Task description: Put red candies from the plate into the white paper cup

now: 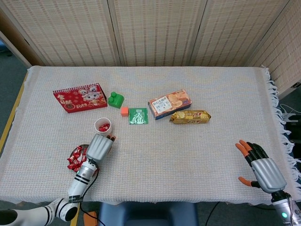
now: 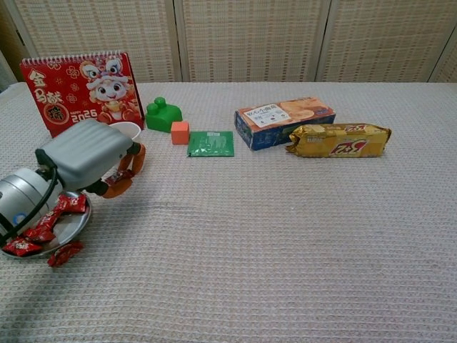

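The red desk calendar (image 2: 78, 93) read "2026" under gold Chinese characters; the yellow snack packet (image 2: 339, 140) and biscuit box (image 2: 284, 121) carried print too small to read. The left hand (image 2: 89, 157) hung knuckles-up, fingers curled down just at 6 o'clock of the white paper cup (image 1: 102, 125); it held a red candy. Red candies (image 2: 44, 221) lay on the plate (image 2: 71, 230), some already in the cup. The right hand (image 1: 260, 165) rested at 3 o'clock, fingers apart, empty.

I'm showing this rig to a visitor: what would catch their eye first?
Probably the left hand, its grey back raised between the plate of red candies and the white paper cup at the near left. Next, the bright red calendar standing behind the cup.
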{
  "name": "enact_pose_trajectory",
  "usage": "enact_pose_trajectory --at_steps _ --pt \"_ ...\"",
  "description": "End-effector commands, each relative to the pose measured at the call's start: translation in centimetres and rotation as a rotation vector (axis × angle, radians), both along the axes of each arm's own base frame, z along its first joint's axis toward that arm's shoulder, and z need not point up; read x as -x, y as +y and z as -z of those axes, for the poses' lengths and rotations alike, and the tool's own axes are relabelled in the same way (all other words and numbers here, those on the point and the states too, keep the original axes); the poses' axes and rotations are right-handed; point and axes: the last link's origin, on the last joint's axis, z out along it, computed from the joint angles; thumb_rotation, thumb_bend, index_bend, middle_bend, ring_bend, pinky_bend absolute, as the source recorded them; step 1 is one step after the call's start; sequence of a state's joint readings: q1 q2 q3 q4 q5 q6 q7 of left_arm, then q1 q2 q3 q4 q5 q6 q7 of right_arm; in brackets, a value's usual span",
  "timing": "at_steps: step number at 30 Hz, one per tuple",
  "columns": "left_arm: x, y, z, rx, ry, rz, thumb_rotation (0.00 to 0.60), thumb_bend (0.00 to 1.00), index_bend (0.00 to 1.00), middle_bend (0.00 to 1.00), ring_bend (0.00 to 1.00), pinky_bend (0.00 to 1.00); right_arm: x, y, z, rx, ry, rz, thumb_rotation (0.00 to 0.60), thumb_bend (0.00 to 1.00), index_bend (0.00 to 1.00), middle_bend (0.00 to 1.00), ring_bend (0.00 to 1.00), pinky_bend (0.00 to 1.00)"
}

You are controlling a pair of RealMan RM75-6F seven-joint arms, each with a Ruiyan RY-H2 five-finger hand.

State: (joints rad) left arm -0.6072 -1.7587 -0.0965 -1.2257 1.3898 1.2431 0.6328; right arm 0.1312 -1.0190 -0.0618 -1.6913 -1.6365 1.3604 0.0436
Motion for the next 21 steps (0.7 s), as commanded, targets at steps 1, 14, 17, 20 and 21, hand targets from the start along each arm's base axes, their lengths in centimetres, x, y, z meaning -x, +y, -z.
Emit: enact_pose_trajectory --at_steps 1,14,17,20,21 --pt "-0.8 0.4 -2.2 -0.050 -0.039 0.013 0.600 0.41 0.50 0.55 0.86 1.00 0.0 0.0 0.0 -0.001 0.000 0.000 0.600 0.06 0.00 0.00 0.00 0.08" --pt "-4.0 7.1 -3.6 -0.109 -0.108 -0.062 0.600 0.41 0.49 0.52 0.86 1.00 0.0 -0.1 0.1 0.005 0.006 0.006 0.600 0.06 0.00 0.00 0.00 0.08" --pt "-3.7 7.2 -3.1 -0.100 -0.100 -0.073 0.600 0.41 0.49 0.52 0.86 1.00 0.1 -0.2 0.0 0.011 0.005 0.009 0.600 0.06 0.00 0.00 0.00 0.08" --pt "-3.3 7.0 -2.8 -0.096 -0.084 -0.073 0.600 0.41 0.49 0.52 0.86 1.00 0.2 -0.2 0.0 0.009 0.007 0.012 0.600 0.06 0.00 0.00 0.00 0.08" --pt "-3.1 7.0 -2.7 -0.091 -0.077 -0.078 0.600 0.41 0.48 0.51 0.86 1.00 0.2 -0.3 0.0 0.008 0.007 0.012 0.600 0.06 0.00 0.00 0.00 0.08"
